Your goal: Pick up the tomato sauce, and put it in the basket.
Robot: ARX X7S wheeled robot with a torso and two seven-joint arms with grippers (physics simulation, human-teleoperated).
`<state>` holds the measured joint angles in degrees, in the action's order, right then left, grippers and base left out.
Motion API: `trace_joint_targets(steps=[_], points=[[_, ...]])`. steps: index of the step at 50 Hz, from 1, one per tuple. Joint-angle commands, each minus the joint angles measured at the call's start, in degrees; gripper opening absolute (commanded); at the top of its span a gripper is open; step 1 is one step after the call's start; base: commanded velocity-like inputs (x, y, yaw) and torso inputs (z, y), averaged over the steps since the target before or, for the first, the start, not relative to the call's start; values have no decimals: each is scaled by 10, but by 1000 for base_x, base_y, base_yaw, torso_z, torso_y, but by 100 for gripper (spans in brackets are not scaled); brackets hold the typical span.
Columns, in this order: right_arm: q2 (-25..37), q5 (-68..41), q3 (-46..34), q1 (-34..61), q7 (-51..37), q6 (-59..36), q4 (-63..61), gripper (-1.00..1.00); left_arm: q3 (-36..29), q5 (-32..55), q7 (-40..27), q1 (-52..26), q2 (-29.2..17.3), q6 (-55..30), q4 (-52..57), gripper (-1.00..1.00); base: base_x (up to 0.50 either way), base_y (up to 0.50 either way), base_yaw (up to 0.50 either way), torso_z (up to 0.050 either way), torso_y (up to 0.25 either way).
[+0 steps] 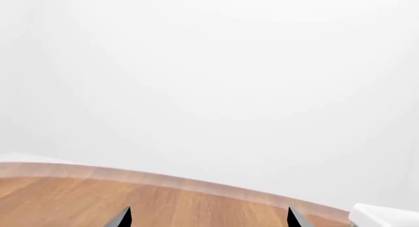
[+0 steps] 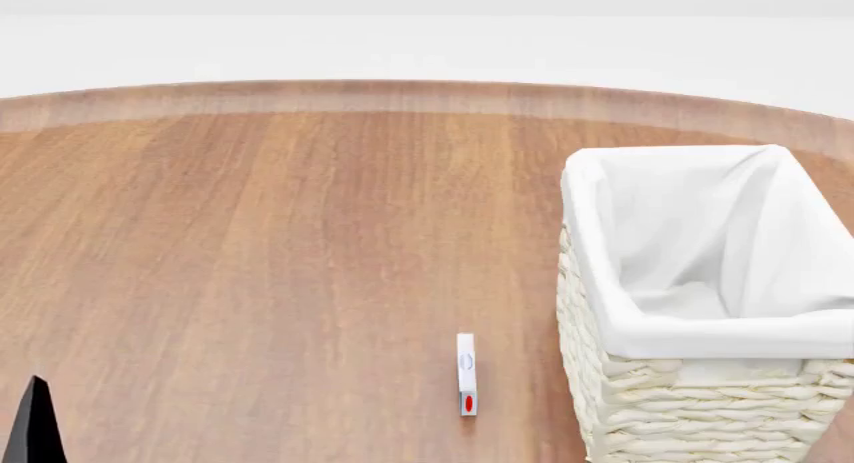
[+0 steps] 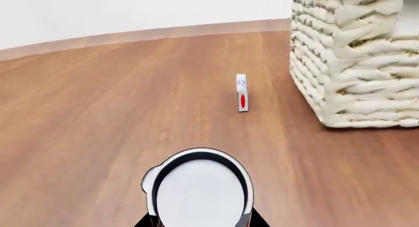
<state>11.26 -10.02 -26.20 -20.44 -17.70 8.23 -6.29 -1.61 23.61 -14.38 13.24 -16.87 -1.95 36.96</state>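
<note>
In the right wrist view the tomato sauce (image 3: 199,192) shows as a silvery-white top with a dark rim, sitting between my right gripper's (image 3: 201,222) dark fingers, which press on its sides; its label is hidden. The can and right gripper are out of the head view. The cream woven basket (image 2: 694,408) with white cloth lining stands at the right of the wooden table, and also shows in the right wrist view (image 3: 353,65), ahead of the can and to one side. My left gripper (image 1: 208,219) is open and empty over the table facing its far edge.
A small white upright card with a red mark (image 2: 466,373) stands just left of the basket, also seen in the right wrist view (image 3: 242,92). One left fingertip (image 2: 34,423) shows at the head view's bottom left. The table's curved far edge (image 2: 400,93) meets a white wall.
</note>
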Motion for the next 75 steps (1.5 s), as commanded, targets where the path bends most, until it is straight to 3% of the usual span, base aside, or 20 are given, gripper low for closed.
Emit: trace_joint_targets(steps=[1,15,27,38,58,75], points=[[-1,25,-20,59,-5,-122,-81,-100,-1,2,0,2,0,7,-8,100,0,0,0,0,0],[3,23,-27,162,-4,-301,-177,-100,-2,9,-3,-3,-3,6,-13,100,0,0,0,0,0],[-16,12,-25,240,0,-368,-155,-100,-2,12,-2,1,-5,14,-16,100,0,0,0,0,0],[-30,11,-24,348,-7,-508,-159,-100,-4,15,-1,-5,-4,19,-27,100,0,0,0,0,1],[-26,3,-28,351,-14,-508,-159,-100,-7,16,-5,-5,-8,21,-27,100,0,0,0,0,0],[-33,0,-34,507,25,-550,-97,-100,-5,15,-8,5,-12,31,-29,100,0,0,0,0,1]])
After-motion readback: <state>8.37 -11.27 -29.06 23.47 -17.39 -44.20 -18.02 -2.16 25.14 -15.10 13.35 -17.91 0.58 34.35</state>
